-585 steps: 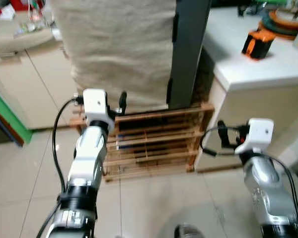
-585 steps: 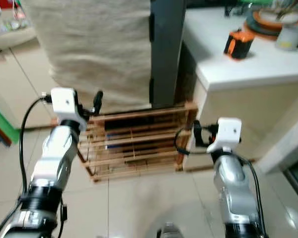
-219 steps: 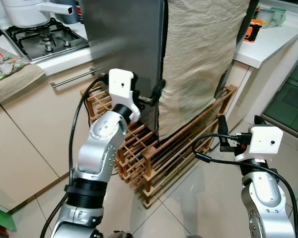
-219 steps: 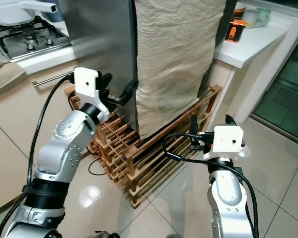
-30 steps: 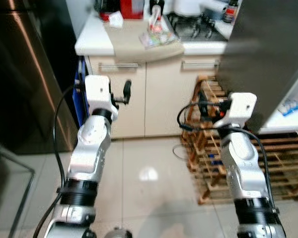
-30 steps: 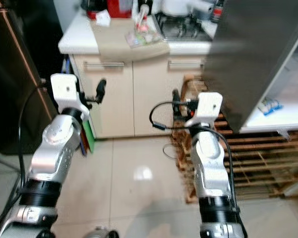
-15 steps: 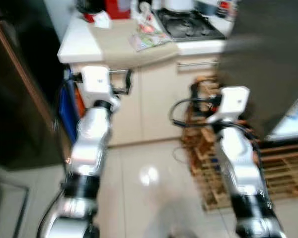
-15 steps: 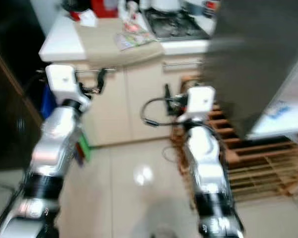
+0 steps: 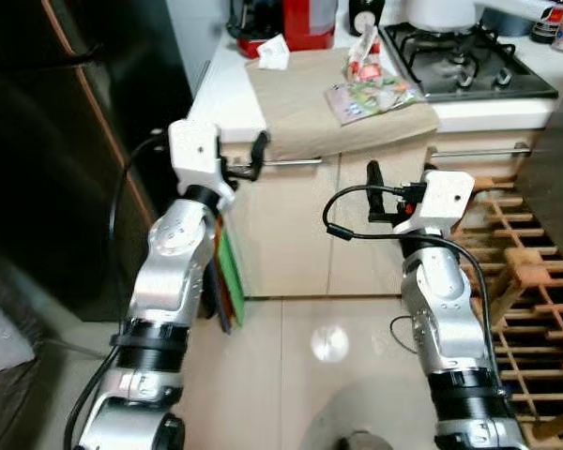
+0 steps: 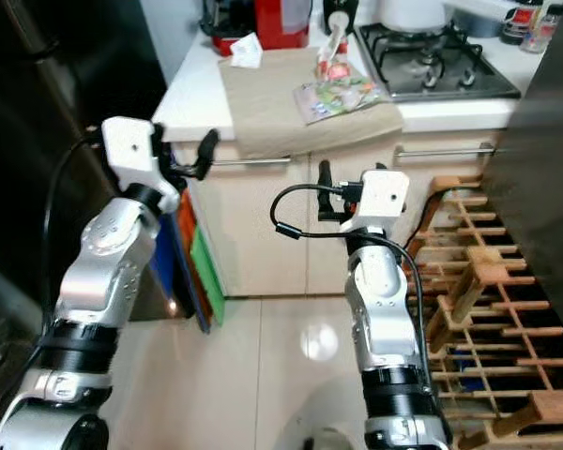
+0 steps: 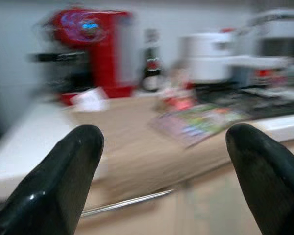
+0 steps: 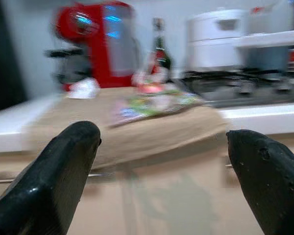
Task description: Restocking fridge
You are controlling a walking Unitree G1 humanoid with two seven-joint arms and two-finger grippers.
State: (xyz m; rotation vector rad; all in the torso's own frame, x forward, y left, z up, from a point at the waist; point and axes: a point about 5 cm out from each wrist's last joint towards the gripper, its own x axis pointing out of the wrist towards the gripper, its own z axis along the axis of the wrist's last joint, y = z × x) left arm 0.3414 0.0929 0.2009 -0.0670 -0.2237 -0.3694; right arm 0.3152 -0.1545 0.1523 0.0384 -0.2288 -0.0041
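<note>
Swung further left since a second ago, with the table (image 9: 220,89) now squarely ahead and the wooden rack (image 9: 535,281) pushed to the right edge. Both hands raised before the cabinet fronts: left hand (image 9: 256,155) spread wide and empty, right hand (image 9: 375,183) likewise wide and empty. Beige cloth (image 9: 310,98), colourful packet (image 9: 371,94) and red machine (image 9: 305,19) on the table, beyond and above both hands. Dark fridge (image 9: 66,141) standing just left of the left hand.

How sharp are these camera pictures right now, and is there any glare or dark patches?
Left eye view: fairly sharp, glare spot on the floor tiles, dark fridge nearly black. Left wrist view: motion-blurred, the red coffee machine smeared. Right wrist view: likewise blurred, its near fingers sharp.
</note>
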